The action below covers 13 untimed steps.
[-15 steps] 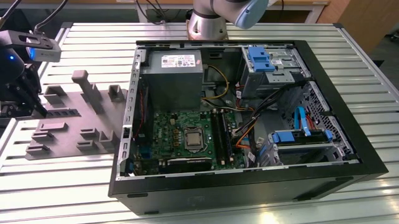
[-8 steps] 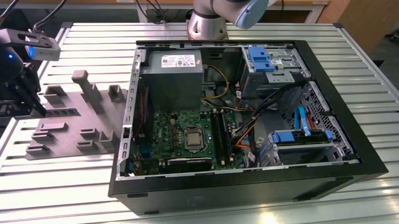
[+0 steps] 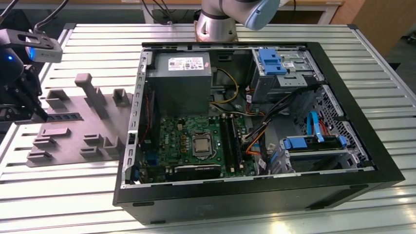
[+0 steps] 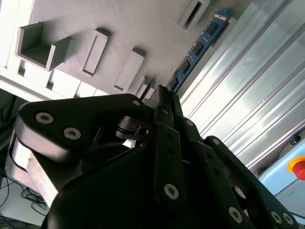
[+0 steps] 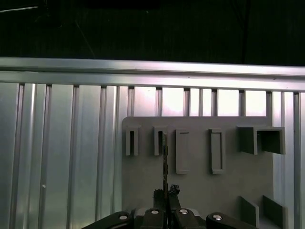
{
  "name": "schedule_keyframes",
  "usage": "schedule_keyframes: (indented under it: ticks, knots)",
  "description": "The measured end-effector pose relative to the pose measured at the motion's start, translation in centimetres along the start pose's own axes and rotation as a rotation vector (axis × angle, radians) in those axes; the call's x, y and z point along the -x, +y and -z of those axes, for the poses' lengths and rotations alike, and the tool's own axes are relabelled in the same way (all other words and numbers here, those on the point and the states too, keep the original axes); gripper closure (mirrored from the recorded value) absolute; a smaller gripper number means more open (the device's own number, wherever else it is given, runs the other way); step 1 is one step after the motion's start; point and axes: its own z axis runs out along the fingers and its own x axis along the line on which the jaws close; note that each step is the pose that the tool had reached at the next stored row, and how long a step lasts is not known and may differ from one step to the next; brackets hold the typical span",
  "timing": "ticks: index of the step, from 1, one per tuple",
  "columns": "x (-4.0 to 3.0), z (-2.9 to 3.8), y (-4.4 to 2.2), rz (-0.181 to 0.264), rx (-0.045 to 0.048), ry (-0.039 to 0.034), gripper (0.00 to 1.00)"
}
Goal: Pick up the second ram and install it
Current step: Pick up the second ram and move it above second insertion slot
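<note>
The second ram (image 3: 65, 117) is a thin blue stick with dark chips, held on edge above the grey holder plate (image 3: 78, 134) at the exterior view's left, outside the computer case (image 3: 383, 170). My gripper (image 3: 36, 113) is at the stick's end nearest the table edge. In the second wrist view the second ram (image 4: 200, 45) runs straight out from the black fingertips (image 4: 167, 102), which close narrowly on its near end. The first wrist view shows the second ram (image 5: 165, 162) edge-on, rising from my gripper (image 5: 167, 193) over the holder plate (image 5: 200, 191).
The open case holds the motherboard with long black slot rails (image 3: 229, 139), a grey power supply (image 3: 182, 83) and blue drive clips (image 3: 270, 61). Raised grey blocks (image 3: 91, 92) stand on the holder plate. The arm's base (image 3: 217, 22) is behind the case. A red button (image 4: 298, 167) sits nearby.
</note>
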Motion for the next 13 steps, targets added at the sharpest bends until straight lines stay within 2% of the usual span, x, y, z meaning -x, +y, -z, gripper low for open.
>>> schedule_keyframes:
  ticks: [13]
  knots:
    - [0.01,0.41,0.01,0.0,0.0,0.0002,0.86]
